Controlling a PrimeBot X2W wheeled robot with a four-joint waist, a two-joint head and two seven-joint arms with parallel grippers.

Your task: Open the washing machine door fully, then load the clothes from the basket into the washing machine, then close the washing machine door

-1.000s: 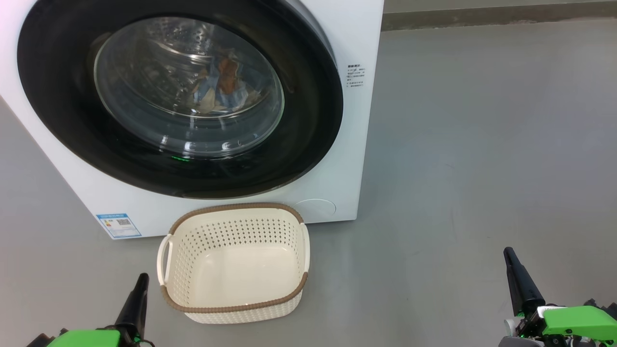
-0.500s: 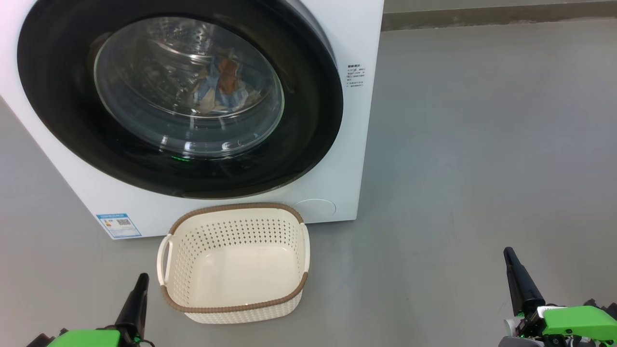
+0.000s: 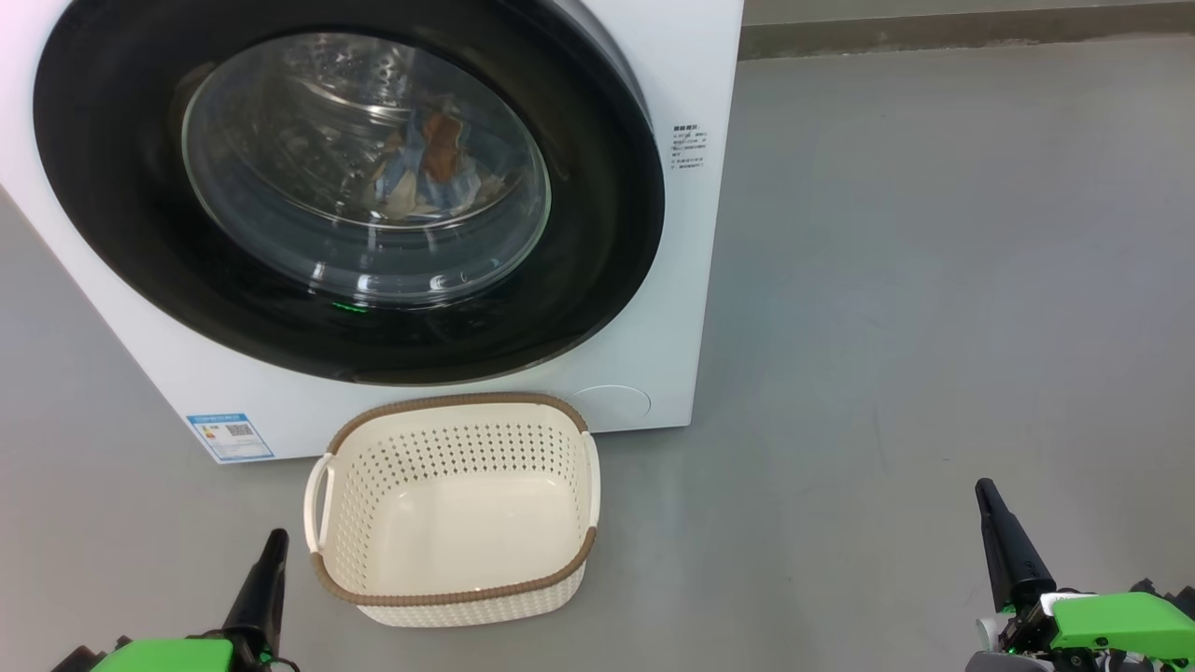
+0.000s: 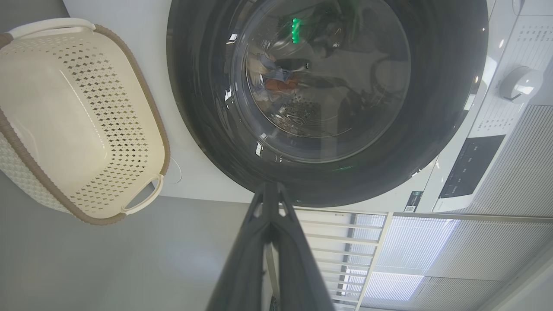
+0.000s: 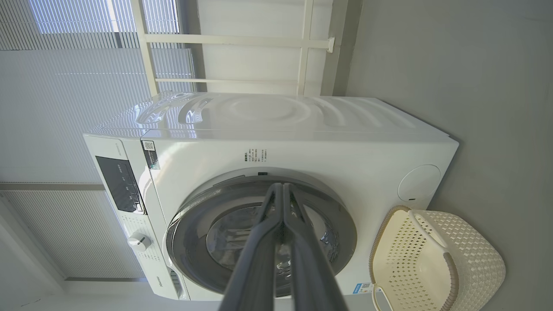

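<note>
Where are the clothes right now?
Head view, upper left: the clothes lie inside the washing machine, behind the glass of the washing machine door, above the empty basket.

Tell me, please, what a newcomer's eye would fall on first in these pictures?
The glossy black washing machine door dominates the upper left of the head view; it is shut, and the clothes show inside through its window. Just below it, the basket stands empty on the grey floor. The left gripper and right gripper sit at the lower corners, fingers shut together, holding nothing.
</note>
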